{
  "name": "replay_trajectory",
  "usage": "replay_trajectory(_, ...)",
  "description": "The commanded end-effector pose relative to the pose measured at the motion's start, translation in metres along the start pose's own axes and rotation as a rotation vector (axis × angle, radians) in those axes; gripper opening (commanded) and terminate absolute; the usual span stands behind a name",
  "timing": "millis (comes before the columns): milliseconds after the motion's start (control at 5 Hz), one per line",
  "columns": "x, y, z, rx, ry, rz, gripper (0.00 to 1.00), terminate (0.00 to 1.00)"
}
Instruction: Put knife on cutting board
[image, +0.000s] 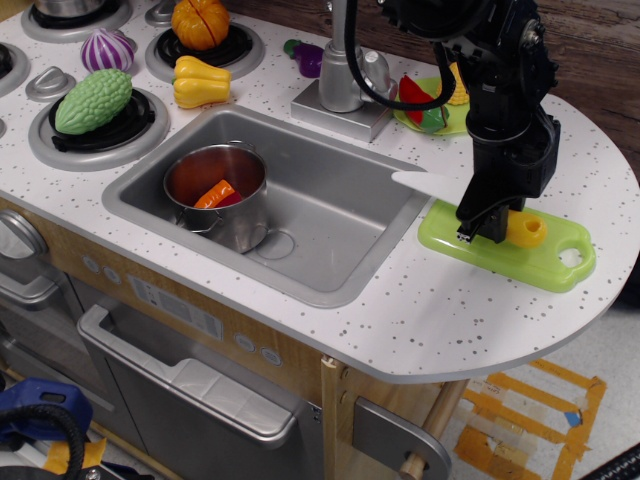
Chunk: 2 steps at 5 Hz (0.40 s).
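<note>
My gripper (478, 228) is shut on the knife. The knife's yellow handle (527, 230) sticks out to the right of the fingers. Its white blade (425, 183) points left toward the sink's right rim. The gripper holds the knife low over the left half of the lime-green cutting board (545, 268), which lies on the counter at the right with its hole at the right end. I cannot tell whether the knife touches the board.
The sink (330, 205) lies left of the board and holds a metal pot (215, 190). The faucet (343, 70) and a green plate of toy food (432, 115) stand behind. Toy vegetables sit on the stove (95, 100) at the left. The counter's rounded edge (560, 345) is close on the right.
</note>
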<state>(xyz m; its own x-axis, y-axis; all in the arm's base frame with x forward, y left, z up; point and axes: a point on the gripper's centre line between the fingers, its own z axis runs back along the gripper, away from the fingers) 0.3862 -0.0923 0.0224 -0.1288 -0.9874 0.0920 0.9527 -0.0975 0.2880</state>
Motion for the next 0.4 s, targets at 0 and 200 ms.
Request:
replay_trajectory(0, -0.0035, 0.0155, 0.0129, 0.056, -0.007, -0.003, 1.0, 0.0)
replay_trajectory(200, -0.0035, 0.0155, 0.0129, 0.056, -0.007, -0.003, 1.0, 1.0)
